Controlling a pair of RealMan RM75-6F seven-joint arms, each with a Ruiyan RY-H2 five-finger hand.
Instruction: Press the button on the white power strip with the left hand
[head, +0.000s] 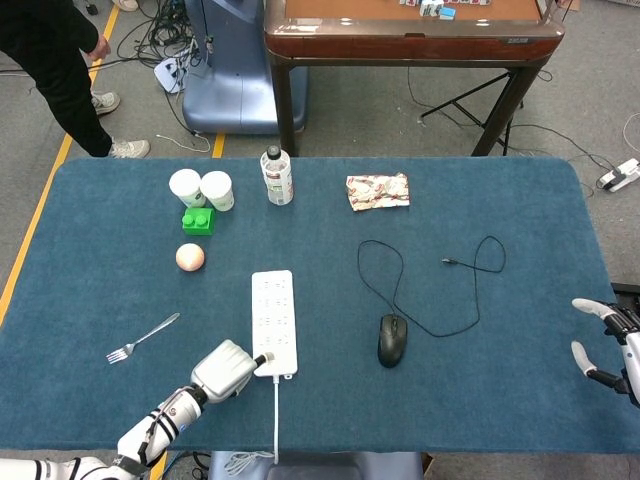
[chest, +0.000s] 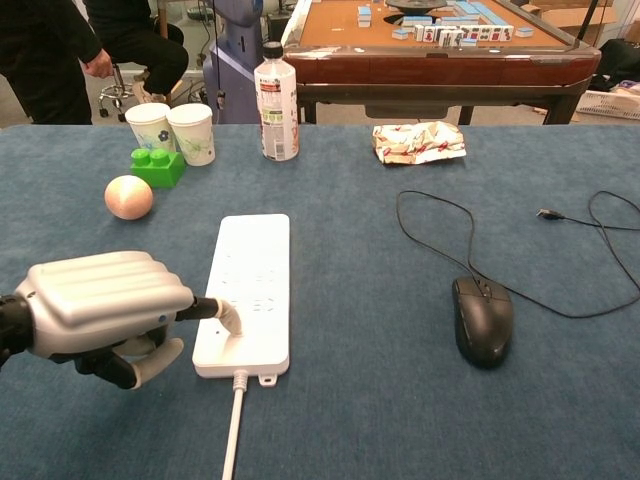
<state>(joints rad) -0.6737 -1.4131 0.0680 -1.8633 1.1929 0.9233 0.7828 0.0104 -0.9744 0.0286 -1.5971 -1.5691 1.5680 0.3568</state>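
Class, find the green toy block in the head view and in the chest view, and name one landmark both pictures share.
Head view: green block upper left, just below the two paper cups.
Chest view: green block upper left, in front of the cups.
Shared landmark: peach ball beside it.

This is looking like a robot lab or test room. Loose cables (head: 160, 40) are lying tangled on the grey floor at eleven o'clock, beside a blue machine base (head: 232, 70). A mahjong table (head: 410, 30) is standing at twelve o'clock, and yellow tape (head: 45, 200) is marking the floor at nine.
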